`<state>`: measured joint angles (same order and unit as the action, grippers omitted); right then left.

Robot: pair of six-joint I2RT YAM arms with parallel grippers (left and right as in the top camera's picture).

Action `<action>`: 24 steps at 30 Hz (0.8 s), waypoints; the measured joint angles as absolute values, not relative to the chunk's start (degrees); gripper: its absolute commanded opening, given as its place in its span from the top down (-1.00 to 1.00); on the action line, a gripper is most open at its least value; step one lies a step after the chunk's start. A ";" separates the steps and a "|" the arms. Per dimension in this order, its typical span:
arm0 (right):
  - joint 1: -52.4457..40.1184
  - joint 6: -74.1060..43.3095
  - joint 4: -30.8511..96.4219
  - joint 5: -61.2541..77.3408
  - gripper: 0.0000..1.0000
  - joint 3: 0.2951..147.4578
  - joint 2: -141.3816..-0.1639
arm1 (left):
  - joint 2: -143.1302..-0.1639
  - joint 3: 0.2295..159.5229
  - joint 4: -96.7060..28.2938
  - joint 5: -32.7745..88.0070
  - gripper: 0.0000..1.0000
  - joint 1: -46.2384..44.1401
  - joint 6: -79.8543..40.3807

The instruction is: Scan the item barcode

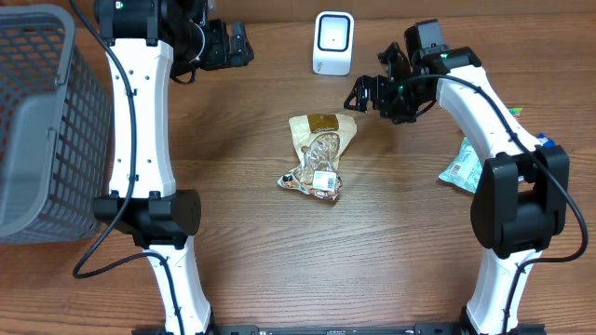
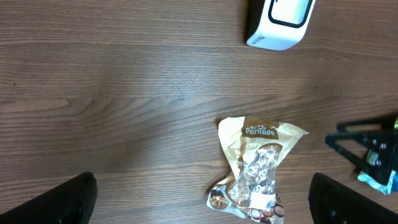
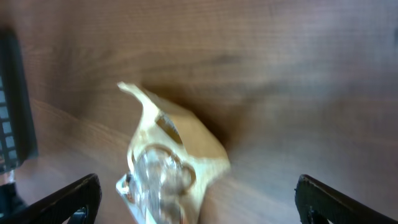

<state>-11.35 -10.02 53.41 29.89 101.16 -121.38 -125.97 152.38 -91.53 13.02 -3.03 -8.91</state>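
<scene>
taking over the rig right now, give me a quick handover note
left gripper: open, empty, left of the scanner.
right gripper: open, empty, close to the snack bag but apart from it.
things: snack bag lies on the table in front of the scanner; a second packet lies by the right arm.
done: no scan shows; the bag is not held.
left: grasp the bag and turn its barcode to the scanner; the white label at its near end may be it.
</scene>
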 measured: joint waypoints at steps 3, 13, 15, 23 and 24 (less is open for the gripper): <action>-11.81 -9.30 48.38 29.78 -1.00 99.57 -121.80 | -125.97 152.38 -91.55 13.02 -1.00 -3.03 -8.91; -13.56 -1.13 44.31 39.00 -0.75 97.86 -131.00 | -125.97 152.38 -91.50 13.02 -1.00 -3.03 -8.91; -14.50 0.40 45.19 40.88 -0.64 97.86 -131.13 | -125.97 152.38 -91.53 13.04 -0.99 -3.03 -8.91; -17.67 2.83 49.01 44.16 0.32 97.80 -131.70 | -125.97 152.38 -91.53 13.02 -1.00 -3.03 -8.91; -17.65 3.05 49.08 44.29 0.51 97.80 -131.70 | -125.97 152.38 -91.53 13.02 -1.00 -3.03 -8.91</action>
<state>-17.65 3.05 49.08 44.29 97.80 -131.70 -125.97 152.38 -91.53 13.02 -3.03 -8.91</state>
